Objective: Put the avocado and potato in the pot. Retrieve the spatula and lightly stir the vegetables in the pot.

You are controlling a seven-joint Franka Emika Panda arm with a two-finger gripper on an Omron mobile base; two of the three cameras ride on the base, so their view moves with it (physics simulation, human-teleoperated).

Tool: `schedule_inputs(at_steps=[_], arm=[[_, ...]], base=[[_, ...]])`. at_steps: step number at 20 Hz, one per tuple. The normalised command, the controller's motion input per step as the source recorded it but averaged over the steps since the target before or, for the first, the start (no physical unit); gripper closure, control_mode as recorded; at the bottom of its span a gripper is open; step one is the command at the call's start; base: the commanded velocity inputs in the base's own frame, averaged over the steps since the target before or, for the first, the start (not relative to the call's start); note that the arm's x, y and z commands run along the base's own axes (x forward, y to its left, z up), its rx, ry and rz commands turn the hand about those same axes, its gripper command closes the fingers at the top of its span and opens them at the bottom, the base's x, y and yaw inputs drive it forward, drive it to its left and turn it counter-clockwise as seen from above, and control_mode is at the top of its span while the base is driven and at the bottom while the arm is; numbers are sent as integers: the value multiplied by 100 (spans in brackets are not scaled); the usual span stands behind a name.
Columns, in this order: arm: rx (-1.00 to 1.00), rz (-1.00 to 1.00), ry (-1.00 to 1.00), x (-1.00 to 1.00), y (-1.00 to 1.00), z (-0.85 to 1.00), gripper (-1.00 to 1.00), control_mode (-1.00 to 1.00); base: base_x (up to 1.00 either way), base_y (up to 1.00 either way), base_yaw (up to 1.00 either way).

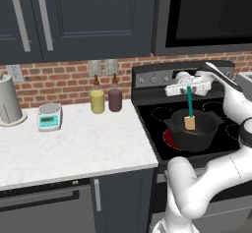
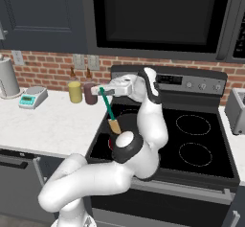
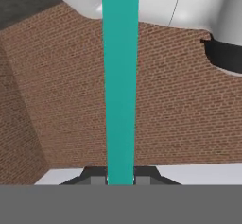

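Teal and thin, the spatula [image 1: 189,106] hangs from the gripper [image 1: 189,87], whose jaws are clamped on the handle's upper end, with the flat tan blade down inside the round dark metal pot [image 1: 193,130]. That pot sits on the glossy black stove [image 2: 201,140], left front burner, below a brick backsplash [image 1: 64,82]. Pale marbled counter [image 1: 74,146] lies wide beside it.

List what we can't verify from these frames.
- Avocado and potato: left base view, pot wall hides its inside; can't confirm they're in.
- Pot in right base view: mostly behind the arm.
- Spatula blade: hand view cuts it off, showing handle between fingertips.
- Scale readout: too small.
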Motion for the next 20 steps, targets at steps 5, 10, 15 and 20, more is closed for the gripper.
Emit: schedule_inputs(at_steps=[5, 10, 15, 20], arm=[[28, 29, -23, -47, -8, -36, 100, -100], [26, 24, -25, -35, -55, -60, 100, -100], [24, 22, -18, 18, -74, -44, 100, -100], [17, 24, -19, 35, -38, 1, 100, -100]], base=[[0, 0, 0], [0, 0, 0], [0, 0, 0], [0, 0, 0]])
